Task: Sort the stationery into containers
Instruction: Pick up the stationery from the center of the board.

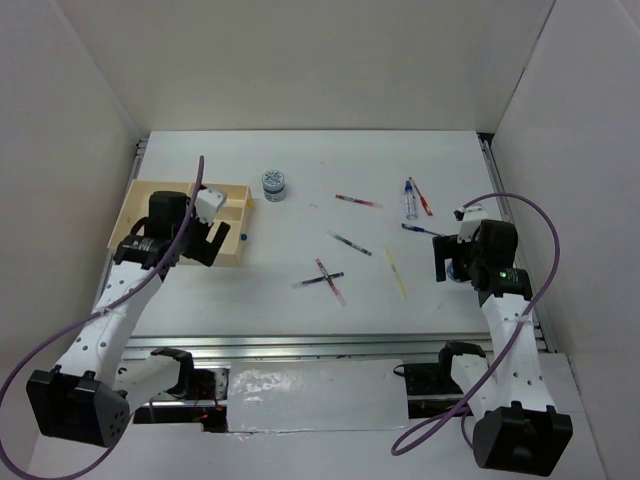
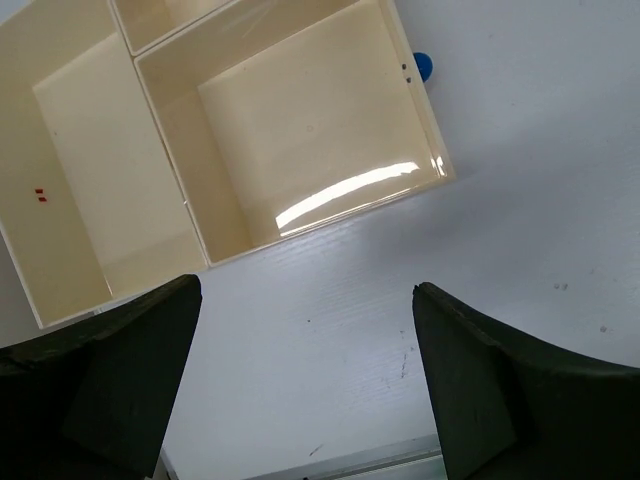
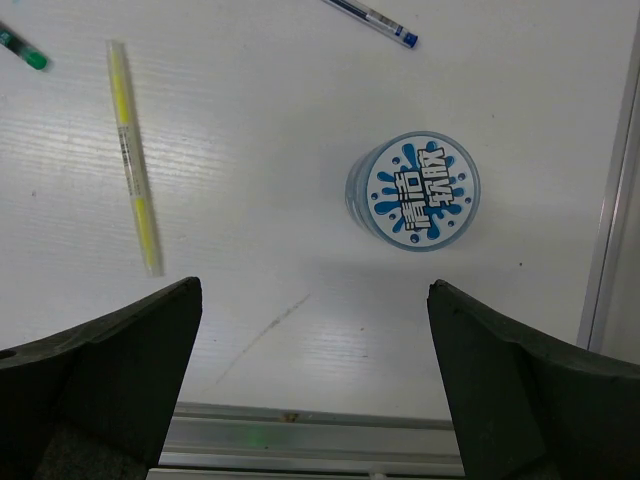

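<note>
The tray (image 2: 300, 130) sits at the left of the counter (image 1: 300, 160), under the left claw (image 2: 305, 390), which is spread wide and holds nothing. The right claw (image 3: 315, 380), also spread, hangs above a tape roll (image 3: 415, 190) that lies nearer one finger. I'd say a lopsided squeeze could shove it toward the counter's edge, or bump the yellow pen (image 3: 133, 155).

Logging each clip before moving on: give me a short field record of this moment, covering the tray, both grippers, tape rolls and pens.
tray: left side of the table; compartments in the left wrist view hold nothing
left gripper: open, empty, at the tray's near right corner
right gripper: open, empty, close to the near tape roll, not touching
far tape roll: upright, just right of the tray
pens: loose on the table, among them a yellow pen and a crossed pair
</note>
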### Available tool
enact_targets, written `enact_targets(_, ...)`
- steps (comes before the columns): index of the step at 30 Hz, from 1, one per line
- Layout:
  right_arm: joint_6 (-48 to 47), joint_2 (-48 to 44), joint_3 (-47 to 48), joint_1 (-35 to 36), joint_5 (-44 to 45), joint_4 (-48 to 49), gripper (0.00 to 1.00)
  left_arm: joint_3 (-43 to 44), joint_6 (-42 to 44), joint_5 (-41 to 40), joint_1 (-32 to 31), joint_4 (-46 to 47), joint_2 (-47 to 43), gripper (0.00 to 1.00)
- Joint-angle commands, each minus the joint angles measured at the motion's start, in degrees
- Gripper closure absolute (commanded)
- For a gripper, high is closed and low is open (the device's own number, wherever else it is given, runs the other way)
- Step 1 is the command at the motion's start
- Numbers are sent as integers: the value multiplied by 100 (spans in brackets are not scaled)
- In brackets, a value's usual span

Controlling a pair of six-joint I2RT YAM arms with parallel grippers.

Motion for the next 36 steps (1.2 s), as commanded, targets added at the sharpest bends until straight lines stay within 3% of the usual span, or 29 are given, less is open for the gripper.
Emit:
enact_targets(1,43,58,276,-17,-48,-65,0,273,-100,98,-91,378,214,1)
enact_targets(9,157,270,355,-26,31,-48,0,2952,-557,397,-600,237,2823,3)
enact_targets(16,245,541,416,-17,136,-4,0,5166,-899,783,-671,62,5045,2)
enact_targets(27,307,893,478,-26,145,93,0,6390,-1234,1135,-627,167,6823,1)
enact_targets(36,281,1043,443,-26,127,137,0,6716,-1295,1179,-627,264,7368,2)
